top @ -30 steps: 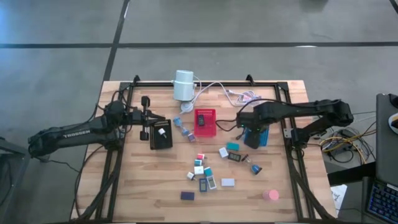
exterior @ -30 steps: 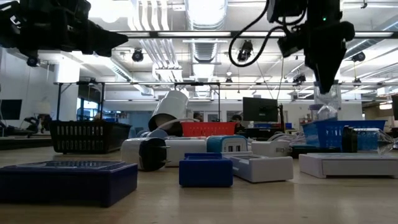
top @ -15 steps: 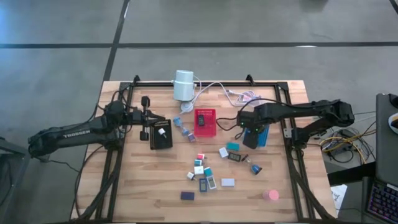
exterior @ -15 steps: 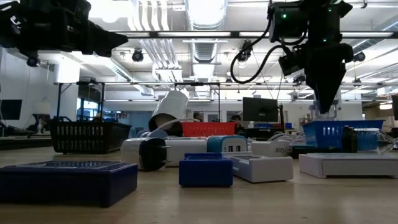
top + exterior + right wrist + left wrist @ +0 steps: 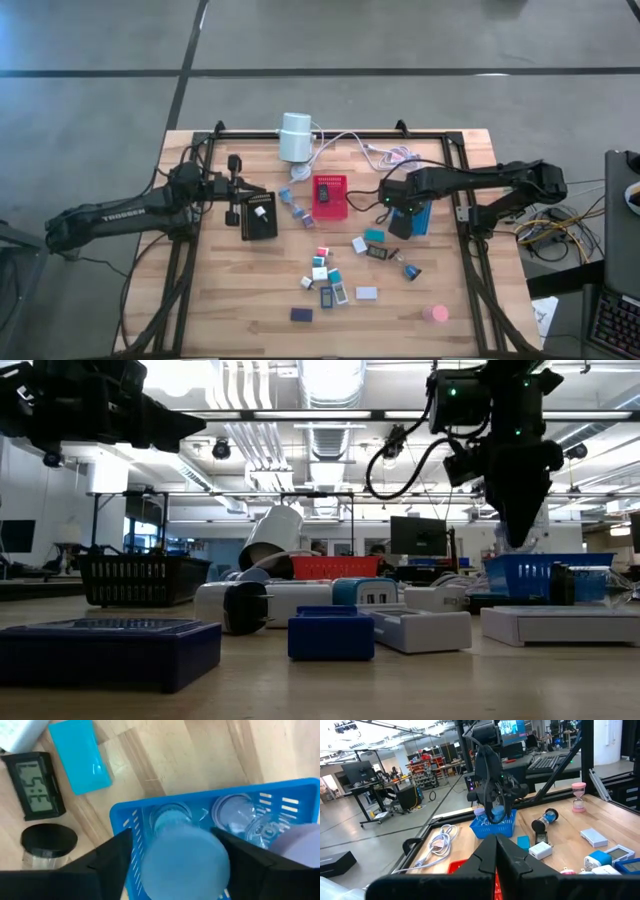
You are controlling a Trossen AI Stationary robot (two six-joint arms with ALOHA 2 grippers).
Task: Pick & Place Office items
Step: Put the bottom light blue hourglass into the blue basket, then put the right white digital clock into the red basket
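- The right end effector (image 5: 400, 224) hangs over the blue tray (image 5: 421, 218) at the right of centre in the high view, its tip at the tray's left edge.
- In the right wrist view its two dark fingers (image 5: 116, 854) stand spread on either side of a pale blue cylinder (image 5: 186, 861) that sits upright in the blue tray (image 5: 150, 805). A gap shows on each side of the cylinder, so the end effector is open, with nothing in its grip.
- Beside that cylinder in the tray lie a clear hourglass-like piece (image 5: 240, 820) and a lilac piece (image 5: 300, 842) at the right edge of the frame.
- Outside the tray, in the upper left of the right wrist view, a teal block (image 5: 85, 755) lies on the wooden surface (image 5: 190, 755), with a small black digital clock (image 5: 35, 787) next to it and a black round cap (image 5: 49, 839) below that.
- The left end effector (image 5: 234, 190) rests at the left of the high view, just beside the black tray (image 5: 262, 228), which holds a small white piece (image 5: 260, 212). In the left wrist view its fingers (image 5: 496, 856) are pressed together, empty.
- The remaining office items (image 5: 330, 280) are scattered across the lower middle of the surface in the high view; a pink disc (image 5: 435, 314) lies apart at the lower right.
- The red tray (image 5: 330, 195) sits at the centre, below the white cylinder (image 5: 295, 136) with its cable.
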